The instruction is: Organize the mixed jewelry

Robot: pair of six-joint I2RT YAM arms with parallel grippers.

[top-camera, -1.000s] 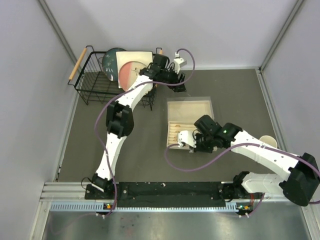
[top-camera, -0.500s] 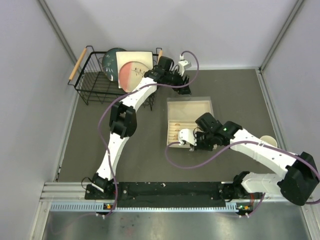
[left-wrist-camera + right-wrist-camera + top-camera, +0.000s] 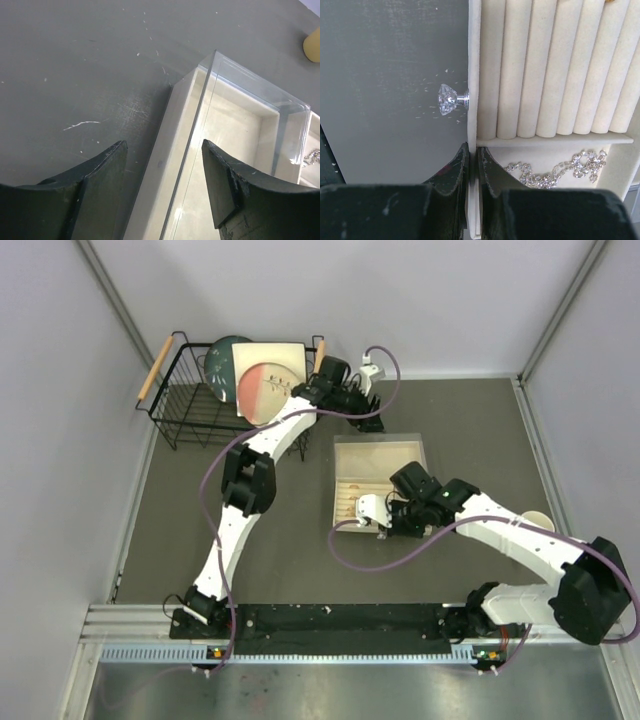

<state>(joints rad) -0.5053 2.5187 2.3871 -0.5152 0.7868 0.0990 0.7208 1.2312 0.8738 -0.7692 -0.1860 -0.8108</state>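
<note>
A beige jewelry box (image 3: 380,455) with a clear lid (image 3: 250,107) stands mid-table. My right gripper (image 3: 472,155) is shut on the front wall (image 3: 474,75) of its drawer tray, beside a crystal knob (image 3: 447,99). A thin silver chain (image 3: 555,172) lies in the tray compartment just right of my fingers, below the cream ring rolls (image 3: 555,65). A gold speck (image 3: 609,1) shows at the top edge. My left gripper (image 3: 162,145) is open and empty, hovering over the box's far rim (image 3: 165,165); the chain also glints in the left wrist view (image 3: 314,157). Bangle and studs are hidden.
A black wire rack (image 3: 190,405) holding plates (image 3: 262,380) stands at the back left. A beige cup (image 3: 537,523) sits to the right beside my right arm. Grey walls close in the table on three sides.
My left gripper has shifted slightly right and toward the front, near the box's far edge. My right gripper has shifted slightly left and away while staying shut on the tray wall.
</note>
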